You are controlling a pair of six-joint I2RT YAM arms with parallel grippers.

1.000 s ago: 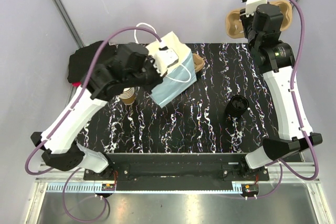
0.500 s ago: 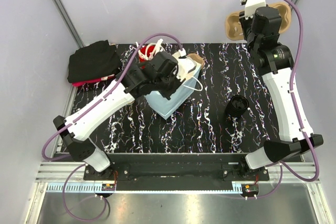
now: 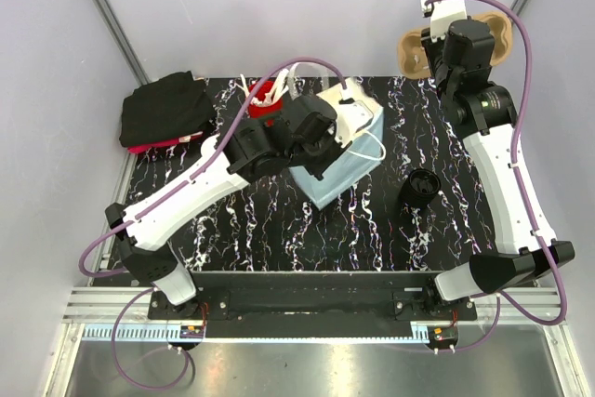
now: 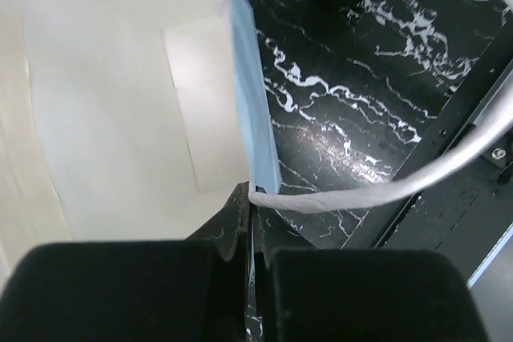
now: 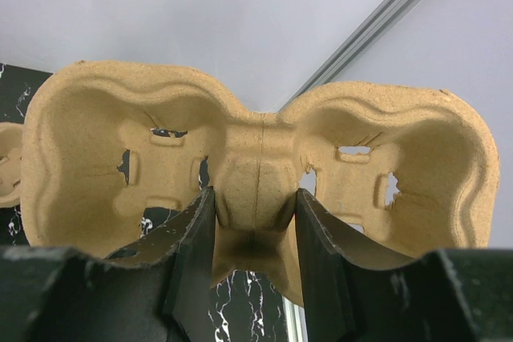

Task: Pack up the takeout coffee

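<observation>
The small tan kraft-paper coffee cup cannot be made out in any view, so its place relative to either end effector cannot be told.

The left end effector (image 4: 250,222) is pinched fully together on the top edge of the light blue paper bag (image 3: 339,174), right where a white cord handle (image 4: 337,196) loops out. The bag hangs over the middle of the black, white-veined marbled desk (image 3: 279,220), nearer the far edge. The wrist view shows pale inner walls.

The right end effector (image 5: 255,230) is partly closed, gripping the centre ridge of the brown moulded-pulp cup carrier (image 5: 104,150) between its two wells. It holds the carrier up off the desk at the far right corner, against the grey wall.

A red plastic cup (image 3: 265,97) of white utensils stands by the far edge, just left of the bag and partly behind the left arm. A black cloth bundle (image 3: 167,109) lies in the far left corner. A small black round cup-like object (image 3: 420,188) stands on the right half, between the bag and the right arm. Bare marbled surface runs along the near edge between the arms.
</observation>
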